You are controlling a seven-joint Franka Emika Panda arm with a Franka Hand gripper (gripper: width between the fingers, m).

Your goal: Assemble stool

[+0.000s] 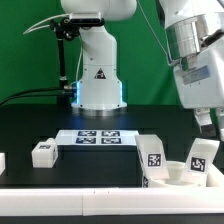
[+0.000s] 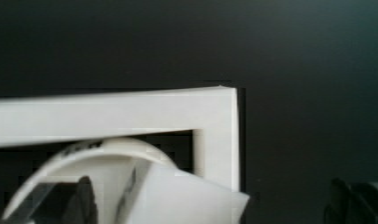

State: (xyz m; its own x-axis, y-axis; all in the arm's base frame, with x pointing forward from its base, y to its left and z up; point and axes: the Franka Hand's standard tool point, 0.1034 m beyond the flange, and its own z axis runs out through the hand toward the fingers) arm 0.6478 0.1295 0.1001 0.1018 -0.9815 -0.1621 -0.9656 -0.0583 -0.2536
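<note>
The round white seat [image 1: 180,173] lies at the exterior view's right, inside the corner of the white bars. Two tagged white legs stand up from it, one on the left [image 1: 152,153] and one on the right [image 1: 200,155]. A third leg [image 1: 42,152] lies loose on the black table at the left. My gripper [image 1: 205,122] hangs just above the right-hand leg, apart from it. In the wrist view the gripper [image 2: 212,212] is open, its dark fingers [image 2: 360,203] wide apart either side of the leg [image 2: 195,200], with the seat's rim [image 2: 101,158] beyond.
The marker board [image 1: 98,136] lies in front of the robot base [image 1: 98,80]. White bars [image 1: 90,200] edge the table's front, and their corner shows in the wrist view [image 2: 214,112]. A small white piece [image 1: 2,160] sits at the far left edge.
</note>
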